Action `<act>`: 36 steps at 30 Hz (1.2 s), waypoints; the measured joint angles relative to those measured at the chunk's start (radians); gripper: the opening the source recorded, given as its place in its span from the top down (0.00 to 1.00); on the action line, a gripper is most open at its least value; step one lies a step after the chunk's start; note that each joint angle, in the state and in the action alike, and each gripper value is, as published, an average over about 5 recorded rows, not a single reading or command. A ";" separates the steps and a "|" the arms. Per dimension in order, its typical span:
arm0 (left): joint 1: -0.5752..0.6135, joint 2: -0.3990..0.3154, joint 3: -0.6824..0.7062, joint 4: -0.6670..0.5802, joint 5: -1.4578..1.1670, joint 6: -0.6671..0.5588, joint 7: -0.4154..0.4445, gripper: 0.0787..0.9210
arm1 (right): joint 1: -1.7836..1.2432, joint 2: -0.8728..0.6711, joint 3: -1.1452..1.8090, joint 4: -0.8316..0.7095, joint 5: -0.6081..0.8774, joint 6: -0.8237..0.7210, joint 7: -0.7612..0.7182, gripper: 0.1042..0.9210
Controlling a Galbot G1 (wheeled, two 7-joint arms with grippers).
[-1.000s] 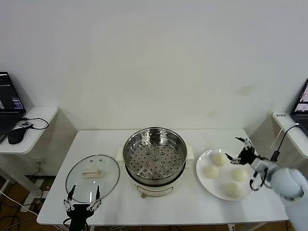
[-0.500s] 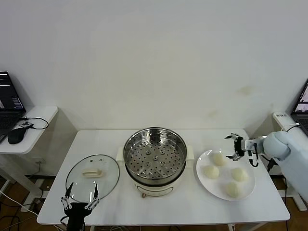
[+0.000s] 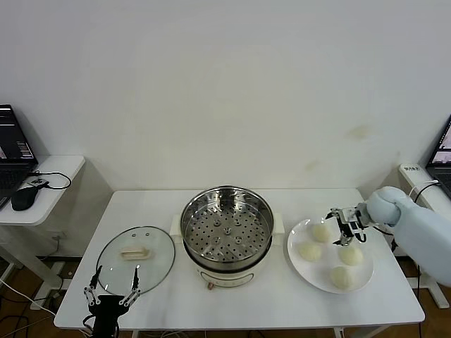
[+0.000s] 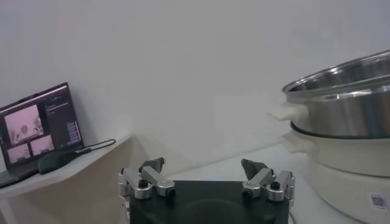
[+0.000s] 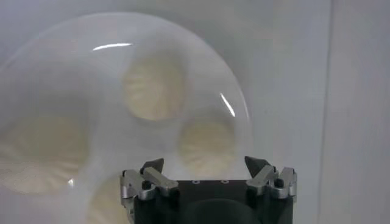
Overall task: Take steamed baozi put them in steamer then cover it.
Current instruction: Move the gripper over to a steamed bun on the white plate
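Four cream-white baozi lie on a white plate [image 3: 325, 264] at the table's right: one at the back [image 3: 320, 231], one on the left [image 3: 309, 251], one on the right [image 3: 351, 255], one in front [image 3: 340, 277]. My right gripper [image 3: 343, 229] is open and empty, just above the plate between the back and right buns. In the right wrist view its gripper [image 5: 204, 165] hangs open over a bun [image 5: 206, 142] on the plate [image 5: 61, 79]. The empty steel steamer [image 3: 225, 229] stands mid-table. The glass cover [image 3: 135, 258] lies at the left. My left gripper [image 3: 110, 292] is open at the front-left edge.
A white side table [image 3: 53, 169] at the left holds a laptop [image 3: 13, 148] and a mouse [image 3: 22, 199]. The left wrist view shows its open gripper [image 4: 203, 165], the steamer's side [image 4: 341, 122] and the laptop [image 4: 36, 125]. Another laptop [image 3: 442, 151] stands at the far right.
My right gripper has moved from the plate's far-right side down and in over the plate, turning to point down at the buns. My left gripper has drifted slightly left.
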 measured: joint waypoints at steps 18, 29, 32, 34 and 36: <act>0.000 0.006 -0.007 0.009 0.007 -0.010 -0.002 0.12 | 0.016 0.118 -0.014 -0.147 -0.054 -0.011 0.019 0.19; 0.000 0.006 -0.009 0.008 0.007 -0.011 -0.003 0.12 | 0.032 0.128 -0.025 -0.161 -0.054 -0.014 0.004 0.33; 0.000 0.007 -0.010 0.008 0.007 -0.011 -0.003 0.12 | 0.041 0.122 -0.035 -0.153 -0.047 -0.017 -0.003 0.34; 0.000 0.007 -0.010 0.008 0.007 -0.011 -0.003 0.12 | 0.050 0.114 -0.044 -0.142 -0.039 -0.020 -0.008 0.35; -0.001 0.008 -0.010 0.007 0.006 -0.011 -0.003 0.12 | 0.061 0.102 -0.056 -0.125 -0.028 -0.023 -0.013 0.35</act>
